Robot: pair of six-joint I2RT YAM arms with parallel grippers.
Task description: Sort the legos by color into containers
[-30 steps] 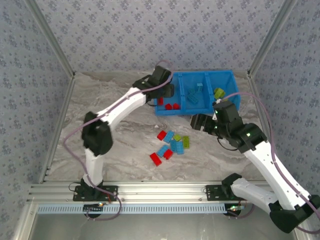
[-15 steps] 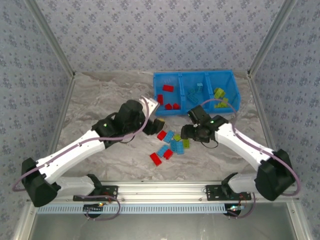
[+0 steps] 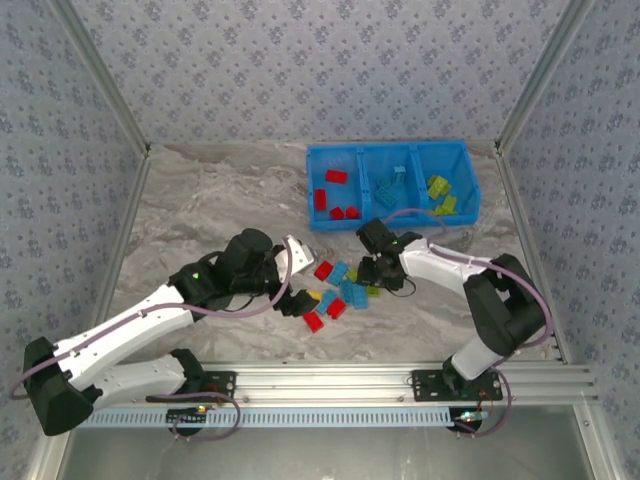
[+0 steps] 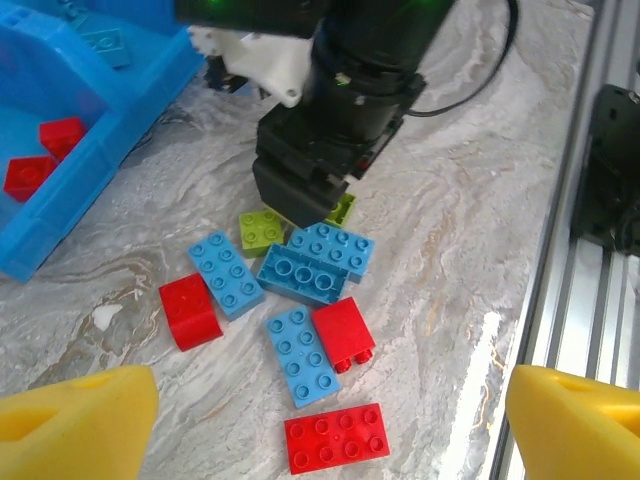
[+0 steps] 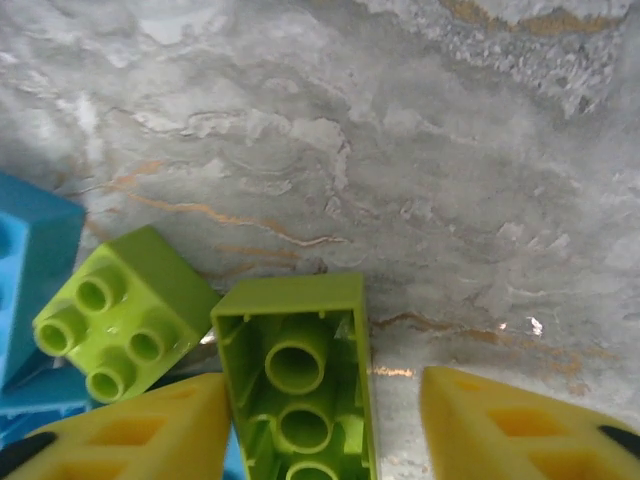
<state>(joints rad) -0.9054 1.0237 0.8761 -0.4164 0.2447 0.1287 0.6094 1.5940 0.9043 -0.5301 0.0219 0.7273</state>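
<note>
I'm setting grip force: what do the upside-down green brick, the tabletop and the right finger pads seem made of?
Upside-down green brick: hard moulded plastic, slightly glossy; hollow underside with tubes. Tabletop: smooth, marble-veined, with glare spots; stone or printed laminate, cannot tell. Finger pads: matte yellow, faintly textured; perhaps foam or printed plastic.

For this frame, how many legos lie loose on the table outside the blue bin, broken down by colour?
Red legos: 3
Blue legos: 4
Yellow-green legos: 2
Total: 9
</note>
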